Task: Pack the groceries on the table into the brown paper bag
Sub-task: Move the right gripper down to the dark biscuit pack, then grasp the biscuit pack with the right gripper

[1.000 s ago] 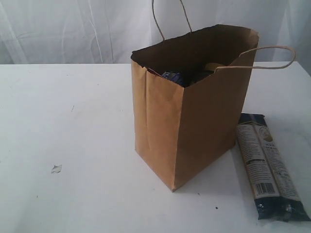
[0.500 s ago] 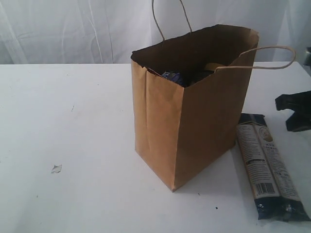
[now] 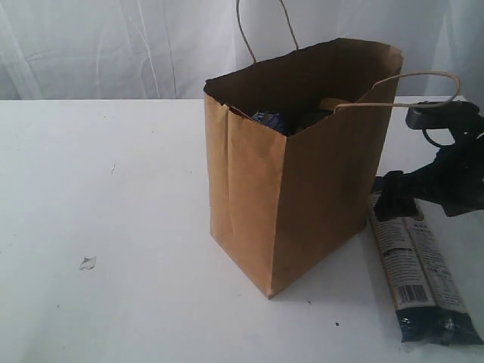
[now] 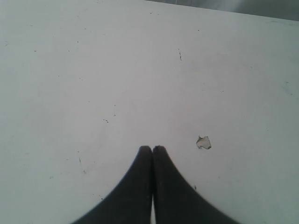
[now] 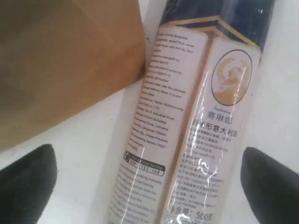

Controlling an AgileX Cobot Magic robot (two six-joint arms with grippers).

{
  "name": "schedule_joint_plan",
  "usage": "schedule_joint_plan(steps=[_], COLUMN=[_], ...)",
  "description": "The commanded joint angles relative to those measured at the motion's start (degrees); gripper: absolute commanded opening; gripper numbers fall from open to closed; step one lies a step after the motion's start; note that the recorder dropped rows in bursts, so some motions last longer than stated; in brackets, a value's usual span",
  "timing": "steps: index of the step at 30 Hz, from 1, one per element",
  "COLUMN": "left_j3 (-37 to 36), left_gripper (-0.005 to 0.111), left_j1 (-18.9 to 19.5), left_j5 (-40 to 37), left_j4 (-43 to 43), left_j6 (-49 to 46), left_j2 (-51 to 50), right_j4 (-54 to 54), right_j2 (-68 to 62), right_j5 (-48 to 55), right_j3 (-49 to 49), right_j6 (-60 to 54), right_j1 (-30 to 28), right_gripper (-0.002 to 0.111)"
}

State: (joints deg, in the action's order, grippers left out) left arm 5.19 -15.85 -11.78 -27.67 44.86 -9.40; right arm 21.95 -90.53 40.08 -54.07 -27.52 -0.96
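Note:
The brown paper bag [image 3: 302,174] stands upright and open on the white table [image 3: 113,189]. A blue item [image 3: 268,119] and something yellowish [image 3: 330,103] show inside its mouth. The long dark-blue-and-cream packet [image 3: 420,280] lies flat on the table right of the bag, close to its base. My right gripper [image 3: 423,195] hovers over the packet's far end. In the right wrist view the gripper [image 5: 147,156] is open, its two fingertips either side of the packet [image 5: 187,102], apart from it, with the bag's wall [image 5: 65,60] alongside. My left gripper [image 4: 152,148] is shut and empty above bare table.
A small white crumb [image 3: 88,262] lies on the table left of the bag; it also shows beside my left gripper as a pale scrap [image 4: 203,142]. The bag's loop handle [image 3: 423,79] sticks out toward the right arm. A white curtain hangs behind.
My right arm came in from the right edge and now hangs over the packet's far end, jaws spread. The bag, packet and crumb stay put.

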Motion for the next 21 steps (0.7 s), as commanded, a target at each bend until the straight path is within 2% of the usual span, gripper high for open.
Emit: schedule_joint_plan(steps=[1, 9, 21], left_j3=[-0.41, -0.41, -0.41], left_gripper=[0.0, 0.0, 0.0], left_j1=[-0.24, -0.24, -0.24], left_j5=[0.17, 0.17, 0.17], left_j4=[-0.2, -0.2, -0.2], left_j6=[0.19, 0.19, 0.19], left_j2=[0.24, 0.24, 0.24], right_j4=[0.46, 1.77, 0.0], right_j2=[-0.05, -0.45, -10.41], right_j5=[-3.45, -5.76, -11.56], right_j3=[-0.12, -0.12, -3.42], right_j6=[-0.76, -0.76, -3.51], right_j1=[0.27, 0.27, 0.27], right_gripper=[0.105, 0.105, 0.105])
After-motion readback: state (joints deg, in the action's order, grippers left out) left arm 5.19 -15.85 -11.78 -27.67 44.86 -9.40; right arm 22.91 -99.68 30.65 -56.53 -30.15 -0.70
